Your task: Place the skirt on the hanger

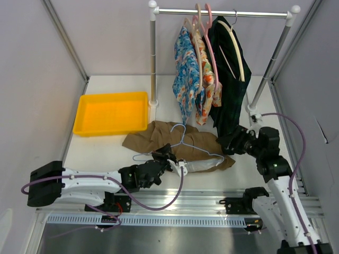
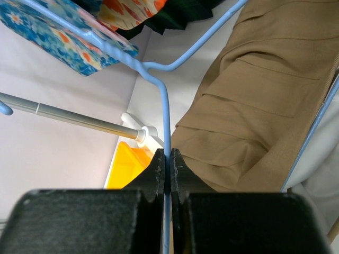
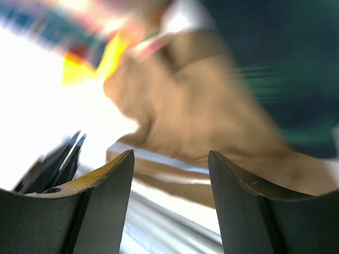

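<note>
The tan-brown skirt [image 1: 169,138] lies crumpled on the table in front of the rack, its whitish lining showing at the near right edge. The pale blue wire hanger [image 1: 183,143] is held up above it. My left gripper [image 1: 168,155] is shut on the hanger's wire [image 2: 166,121] at the skirt's near left edge; the skirt [image 2: 254,100] fills the right of the left wrist view. My right gripper [image 1: 229,142] is open and empty at the skirt's right end; the blurred right wrist view shows the skirt [image 3: 201,106] and a hanger wire [image 3: 159,156] ahead of its jaws.
A yellow tray [image 1: 112,112] sits at the back left. The clothes rack [image 1: 222,12] carries blue and orange floral garments [image 1: 188,74] and a dark green plaid garment [image 1: 229,74] on pink and cream hangers, hanging close above my right gripper. Rack posts [image 1: 153,58] stand on the table.
</note>
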Robot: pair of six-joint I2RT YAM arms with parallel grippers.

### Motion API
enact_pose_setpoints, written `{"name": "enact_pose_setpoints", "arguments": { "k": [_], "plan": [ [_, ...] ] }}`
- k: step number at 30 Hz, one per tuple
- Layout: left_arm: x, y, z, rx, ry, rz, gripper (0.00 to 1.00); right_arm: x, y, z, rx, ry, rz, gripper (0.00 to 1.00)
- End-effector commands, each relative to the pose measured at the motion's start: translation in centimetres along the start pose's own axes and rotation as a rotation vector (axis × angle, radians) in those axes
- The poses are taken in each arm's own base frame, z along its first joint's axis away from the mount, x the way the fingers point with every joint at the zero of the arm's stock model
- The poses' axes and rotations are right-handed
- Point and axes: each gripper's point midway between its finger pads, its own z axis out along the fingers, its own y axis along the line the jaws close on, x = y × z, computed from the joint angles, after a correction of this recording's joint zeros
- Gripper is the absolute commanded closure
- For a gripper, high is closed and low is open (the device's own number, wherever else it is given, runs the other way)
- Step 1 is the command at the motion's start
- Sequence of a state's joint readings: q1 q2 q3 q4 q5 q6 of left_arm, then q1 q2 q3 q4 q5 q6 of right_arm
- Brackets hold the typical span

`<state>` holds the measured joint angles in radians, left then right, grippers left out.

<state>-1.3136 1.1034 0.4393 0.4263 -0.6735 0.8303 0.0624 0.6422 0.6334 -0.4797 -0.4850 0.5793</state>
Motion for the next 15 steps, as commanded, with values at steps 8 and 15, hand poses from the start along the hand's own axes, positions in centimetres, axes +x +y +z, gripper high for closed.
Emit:
{"name": "enact_pose_setpoints", "arguments": {
  "k": [8, 15],
  "plan": [
    [-1.2, -0.1, -0.2, 0.065, -0.030, -0.146, 1.00, 5.0, 11.4, 3.1, -0.299, 0.089, -0.487, 0.35],
    [-1.5, 0.5, -0.1, 0.076, -0.039, -0.200, 1.00, 7.2, 10.8, 6.5, -0.224, 0.140, -0.632, 0.37]
  ]
}}
